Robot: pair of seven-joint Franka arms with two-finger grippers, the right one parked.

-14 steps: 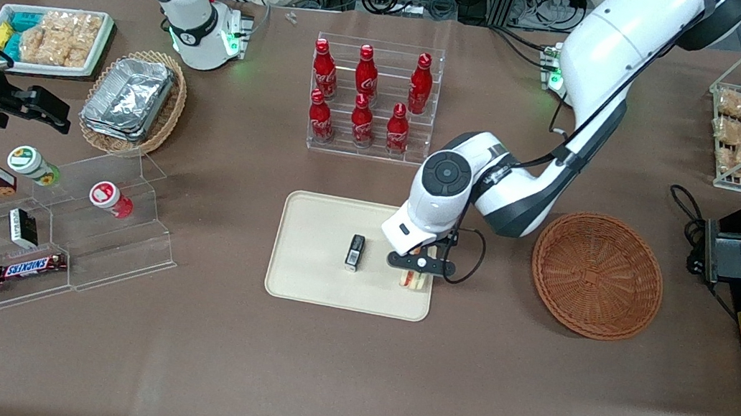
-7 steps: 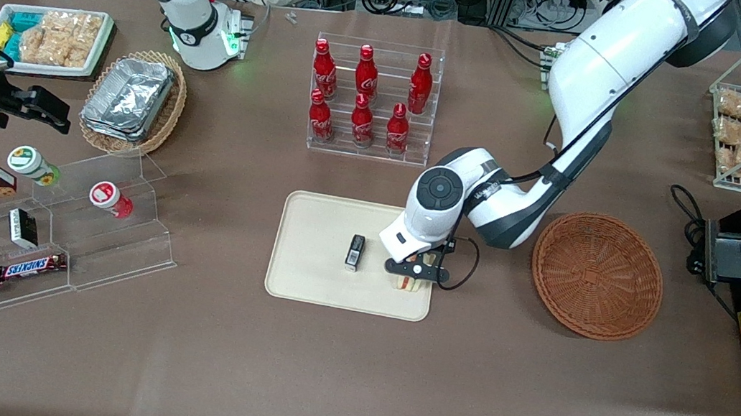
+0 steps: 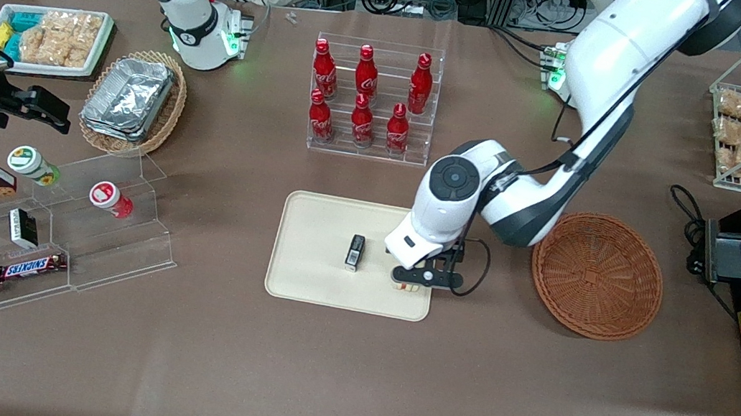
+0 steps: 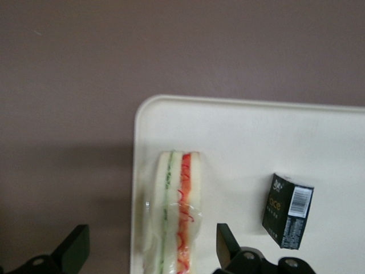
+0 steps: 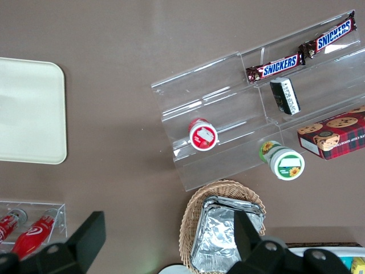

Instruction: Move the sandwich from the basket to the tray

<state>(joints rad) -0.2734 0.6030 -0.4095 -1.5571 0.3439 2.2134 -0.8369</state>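
Tray holds sandwich, gripper now released

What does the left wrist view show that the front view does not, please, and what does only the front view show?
Only the left wrist view shows the sandwich's red and green filling stripes and the gripper open, a finger standing clear on either side of it. Only the front view shows the empty basket and the working arm above the tray. Both show the sandwich lying on the tray near its edge, with the small black box beside it.
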